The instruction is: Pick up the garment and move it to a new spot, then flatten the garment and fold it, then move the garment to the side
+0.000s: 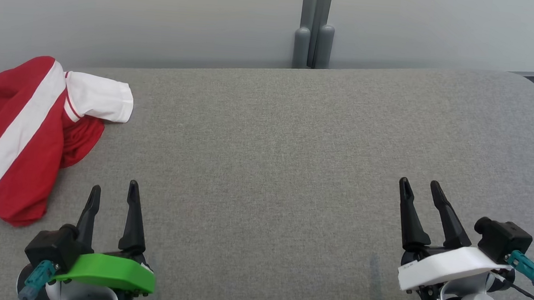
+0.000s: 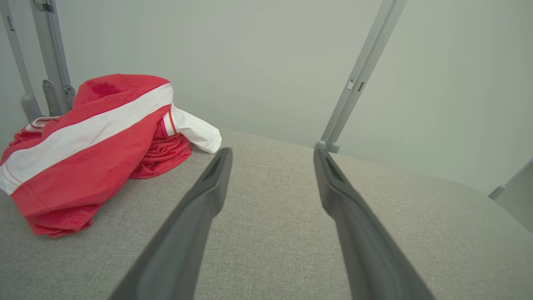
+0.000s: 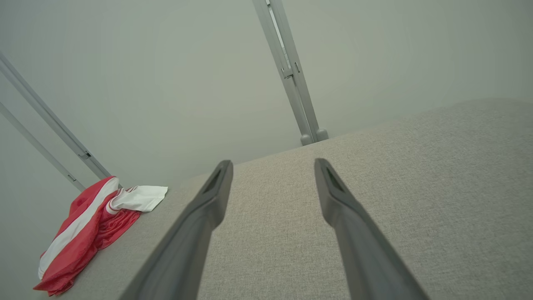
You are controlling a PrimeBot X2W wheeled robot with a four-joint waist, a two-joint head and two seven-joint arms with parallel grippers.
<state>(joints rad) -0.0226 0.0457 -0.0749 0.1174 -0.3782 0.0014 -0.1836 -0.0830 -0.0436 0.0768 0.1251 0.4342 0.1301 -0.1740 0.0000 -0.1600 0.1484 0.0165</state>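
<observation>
Black fingers, left gripper (image 1: 115,186): spread wide, nothing held between them
Black fingers, right gripper (image 1: 420,183): spread equally wide, nothing held
Grey fabric surface (image 1: 270,169): lain under both grippers, fingers pointed across it
Red-and-white jersey (image 1: 24,150): left crumpled in a heap at the surface's far left edge, near the left gripper, well apart from the right gripper
Grey post (image 1: 313,39): seen behind the surface, set against a pale wall

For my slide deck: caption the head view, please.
Crumpled red-and-white garment on grey surface; left claw and right claw open, empty.
</observation>
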